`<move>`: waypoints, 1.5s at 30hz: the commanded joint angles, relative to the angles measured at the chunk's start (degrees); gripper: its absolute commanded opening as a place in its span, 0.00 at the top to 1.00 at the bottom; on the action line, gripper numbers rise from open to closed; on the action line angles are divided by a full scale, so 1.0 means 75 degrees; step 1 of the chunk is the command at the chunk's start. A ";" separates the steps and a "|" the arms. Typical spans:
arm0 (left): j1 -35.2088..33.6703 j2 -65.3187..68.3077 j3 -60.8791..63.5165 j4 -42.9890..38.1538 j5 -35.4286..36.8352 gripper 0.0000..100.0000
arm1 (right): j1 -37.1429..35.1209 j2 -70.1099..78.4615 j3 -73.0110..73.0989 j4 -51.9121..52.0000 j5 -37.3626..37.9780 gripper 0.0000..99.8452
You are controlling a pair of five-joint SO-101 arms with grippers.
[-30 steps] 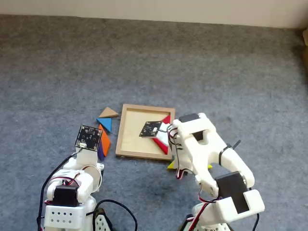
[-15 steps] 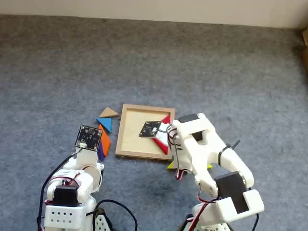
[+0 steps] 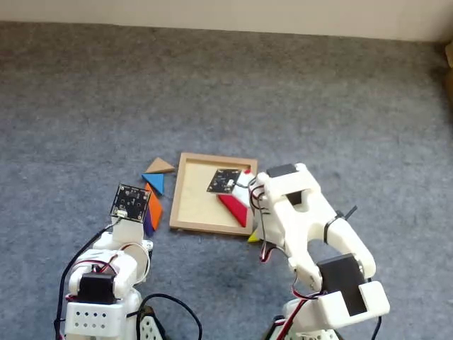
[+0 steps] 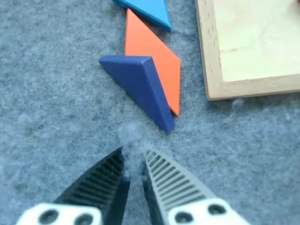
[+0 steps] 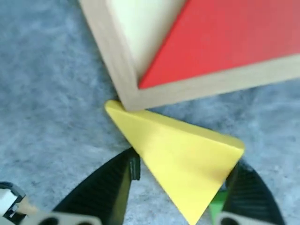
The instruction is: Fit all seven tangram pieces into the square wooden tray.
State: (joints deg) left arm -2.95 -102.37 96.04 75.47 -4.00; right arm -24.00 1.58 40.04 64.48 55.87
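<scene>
White printed arms (image 3: 311, 219) carry black servos (image 3: 340, 273), red-black wiring (image 3: 263, 249) and ribbed fingers (image 4: 168, 178).

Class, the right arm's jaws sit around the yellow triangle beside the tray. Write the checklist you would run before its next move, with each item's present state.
1. Right jaws open, one on each side of the yellow triangle: ok.
2. Yellow triangle lying flat on the carpet: ok.
3. Yellow triangle clear of the tray: cannot tell; its tip lies right at the tray's corner.
4. Bare wood free in the tray beside the red triangle: ok.
5. Left jaws out of the way, shut over the carpet near the dark blue triangle: ok.
</scene>
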 commanded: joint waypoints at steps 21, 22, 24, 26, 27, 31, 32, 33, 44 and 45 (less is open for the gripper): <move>-0.0111 -0.0287 0.0147 0.0035 -0.0047 0.99 | -0.0346 -0.0580 0.0147 0.1014 0.0059 0.80; -0.0111 -0.0287 0.0147 0.0035 -0.0047 0.99 | -0.0346 -0.0932 0.0193 0.1014 0.0082 0.80; -0.0111 -0.0287 0.0147 0.0035 -0.0047 0.99 | -0.0346 -0.1729 0.0604 0.1014 0.0094 0.80; -0.0111 -0.0287 0.0147 0.0035 -0.0047 0.99 | -0.0358 -0.2503 0.1073 0.0944 0.0094 0.80; -0.0111 -0.0287 0.0147 0.0035 -0.0047 0.99 | -0.0404 -0.2854 0.1284 0.0932 0.0070 0.80; -0.0111 -0.0287 0.0147 0.0035 -0.0047 0.99 | -0.0803 -0.4003 0.1881 0.0932 0.0059 0.80; -0.0111 -0.0287 0.0147 0.0035 -0.0047 0.99 | -0.0920 -0.4202 0.1987 0.0932 0.0047 0.80; -0.0111 -0.0287 0.0147 0.0035 -0.0047 0.99 | -0.1014 -0.4355 0.2045 0.0932 0.0047 0.80; -0.0111 -0.0287 0.0147 0.0035 -0.0047 0.99 | -0.1518 -0.4542 0.2784 -0.0451 -0.0985 0.54; -0.0111 -0.0287 0.0147 0.0035 -0.0047 0.99 | -0.1659 -0.4542 0.2948 -0.0604 -0.0985 0.54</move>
State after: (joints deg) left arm -2.95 -102.37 96.04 75.47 -4.00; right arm -33.49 -30.42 60.79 63.16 49.19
